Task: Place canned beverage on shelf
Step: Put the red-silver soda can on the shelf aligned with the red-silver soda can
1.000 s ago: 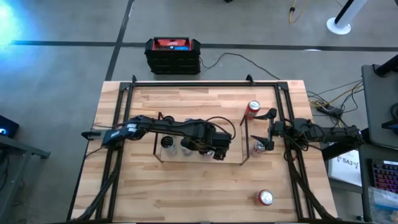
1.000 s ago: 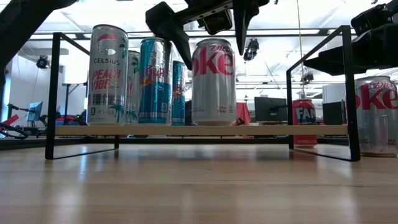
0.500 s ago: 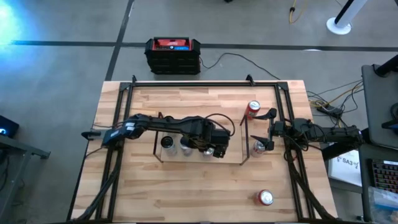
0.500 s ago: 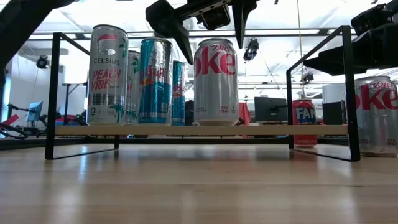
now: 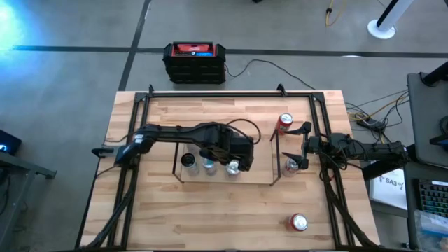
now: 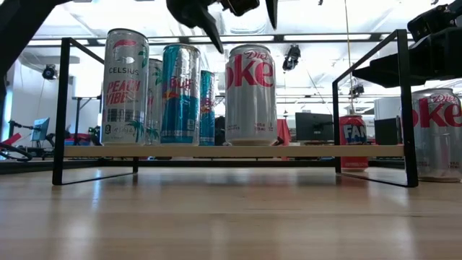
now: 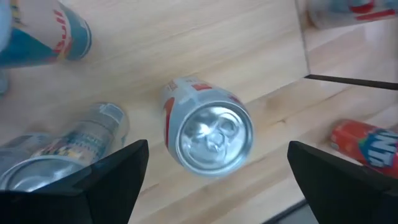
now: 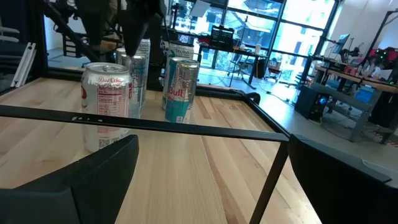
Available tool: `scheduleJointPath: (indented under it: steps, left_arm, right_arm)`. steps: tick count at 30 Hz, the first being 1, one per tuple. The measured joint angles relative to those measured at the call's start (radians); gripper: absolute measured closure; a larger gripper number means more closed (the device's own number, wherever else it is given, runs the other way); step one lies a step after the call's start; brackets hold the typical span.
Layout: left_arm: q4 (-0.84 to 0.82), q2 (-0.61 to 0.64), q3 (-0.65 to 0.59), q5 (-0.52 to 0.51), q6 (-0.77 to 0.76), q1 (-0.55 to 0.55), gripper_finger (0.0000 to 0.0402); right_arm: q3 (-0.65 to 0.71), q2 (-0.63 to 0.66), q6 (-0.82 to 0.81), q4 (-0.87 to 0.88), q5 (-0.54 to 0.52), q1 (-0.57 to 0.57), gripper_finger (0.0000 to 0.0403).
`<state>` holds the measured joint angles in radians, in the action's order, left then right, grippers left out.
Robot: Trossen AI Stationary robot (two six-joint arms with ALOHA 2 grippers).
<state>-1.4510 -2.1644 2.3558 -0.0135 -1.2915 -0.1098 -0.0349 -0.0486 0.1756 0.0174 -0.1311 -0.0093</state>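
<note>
Surrounding the light wood counter (image 5: 210, 210), grey concrete floor (image 5: 63, 77) carries a black-and-red box (image 5: 194, 61). Mid-counter, the shelf (image 5: 260, 175) holds the Diet Coke can (image 6: 250, 94); above it, left pincer (image 6: 238, 18) gapes empty. Right pincer (image 5: 302, 145) waits open near the right edge.

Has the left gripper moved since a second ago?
Yes. The left gripper has risen clear of the Diet Coke can on the shelf.
</note>
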Motion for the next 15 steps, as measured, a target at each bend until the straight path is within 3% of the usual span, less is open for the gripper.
scheduleJointPath:
  steps: [10,15]
  left_arm:
    - [-0.120,0.167,-0.010,-0.005,0.000,0.000,0.0033]
    - [-0.116,0.316,-0.137,-0.098,0.051,-0.012,0.0033]
  right_arm:
    - [0.000,0.000,0.000,0.000,0.000,0.000,0.0005]
    - [0.000,0.000,0.000,0.000,0.000,0.000,0.0005]
